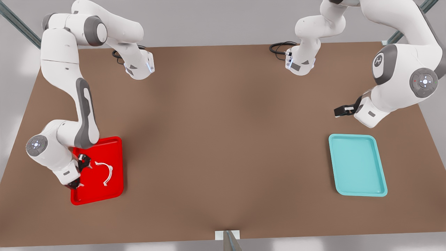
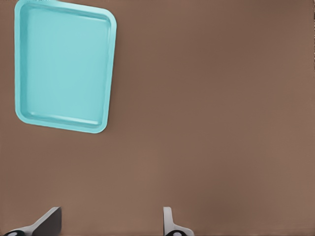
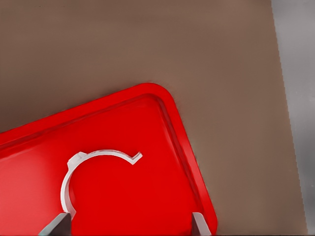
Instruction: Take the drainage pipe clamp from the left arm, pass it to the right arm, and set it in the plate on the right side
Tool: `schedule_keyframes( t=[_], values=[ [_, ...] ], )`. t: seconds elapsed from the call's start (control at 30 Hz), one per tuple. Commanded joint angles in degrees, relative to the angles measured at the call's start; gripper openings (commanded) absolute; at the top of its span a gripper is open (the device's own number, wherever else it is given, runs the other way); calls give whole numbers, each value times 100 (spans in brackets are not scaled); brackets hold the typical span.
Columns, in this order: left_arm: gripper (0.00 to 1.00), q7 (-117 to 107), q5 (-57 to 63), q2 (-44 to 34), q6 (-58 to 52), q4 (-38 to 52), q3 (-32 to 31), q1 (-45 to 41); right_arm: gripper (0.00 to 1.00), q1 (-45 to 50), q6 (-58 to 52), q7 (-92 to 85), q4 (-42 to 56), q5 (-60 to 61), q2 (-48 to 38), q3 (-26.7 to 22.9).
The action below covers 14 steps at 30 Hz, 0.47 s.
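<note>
Clamp first: the drainage pipe clamp [image 3: 78, 169] lies flat in the red plate [image 3: 172, 128], freed. Looks light, thin, springy and slippery; best pinched across its arc. My right gripper [image 3: 129, 225] hangs spread over it, empty. My left gripper [image 2: 109, 222] waits, spread, near the teal tray [image 2: 63, 69].

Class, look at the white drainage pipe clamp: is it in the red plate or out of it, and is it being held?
In. The drainage pipe clamp lies flat inside the plate rim, unheld; the right gripper is open beside it.
</note>
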Motion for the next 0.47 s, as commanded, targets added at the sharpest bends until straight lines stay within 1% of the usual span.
schedule_keyframes(
  t=[0.0,0.03,0.07,0.1,0.13,0.17,0.23,0.4,0.43],
  values=[
    [100,993,1,-6,-37,74,-5,7,100,568,-2136,6767,460,0,-11,-5],
    [100,984,28,-6,-160,251,-5,-19,100,1299,-3603,8902,1215,-334,-169,-23],
    [100,966,28,2,-371,268,-5,-19,100,1370,-4036,9053,1393,-352,-599,12],
    [100,958,10,2,-415,277,-5,-10,100,1291,-4071,8817,841,-326,-1414,3],
    [100,966,36,2,-415,277,-5,-10,100,1282,-4201,8684,539,-352,-2023,-5],
    [100,993,10,2,-433,277,4,16,100,1308,-4553,8710,628,-370,-2067,12],
    [100,975,19,-6,-661,277,-5,-19,100,1256,-4581,8640,575,-370,-2217,-14],
    [100,1002,-16,3,-758,277,30,34,100,1247,-4572,8631,452,-370,-2287,-32],
    [100,1010,-8,11,-995,277,30,25,100,1238,-4572,8631,452,-370,-2296,-32]
  ],
)
